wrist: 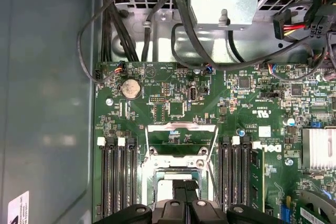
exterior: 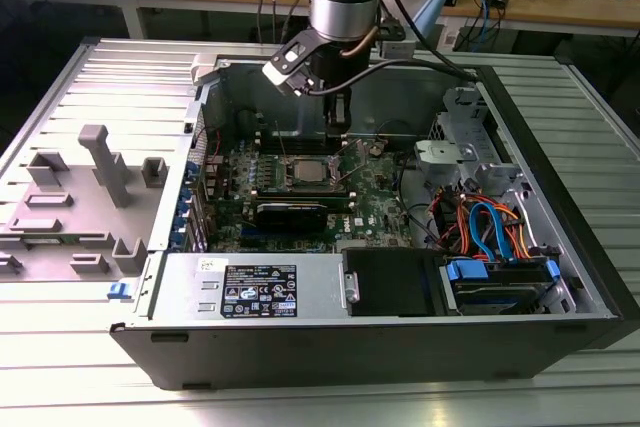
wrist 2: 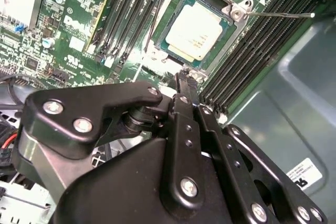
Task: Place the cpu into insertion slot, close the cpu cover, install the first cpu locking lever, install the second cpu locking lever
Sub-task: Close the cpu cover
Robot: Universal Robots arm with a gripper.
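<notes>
The cpu [wrist 2: 197, 31], a small silvery square chip, lies in the insertion slot [wrist 2: 229, 9] on the green motherboard [exterior: 375, 197]; the exterior view shows the cpu [exterior: 310, 169] mid-board. My gripper [wrist 2: 185, 74] is shut with nothing seen between its fingers, and its tip sits just off one edge of the slot. In the first wrist view the gripper [wrist: 184, 186] hangs over the slot, and the cpu cover [wrist: 181, 127] appears raised, with board showing through its cut-out. A thin wire lever [wrist 2: 278, 14] sticks out sideways from a slot corner. From outside, the gripper [exterior: 340, 132] hangs over the board close to the cpu.
Long black memory slots [wrist 2: 252, 45] flank the slot on both sides. A black card [exterior: 290, 212], a drive cage [exterior: 470, 147] with coloured cables [exterior: 480, 222] and the case walls [exterior: 560, 207] surround the board. A grey fixture plate [exterior: 80, 187] lies at the exterior view's left.
</notes>
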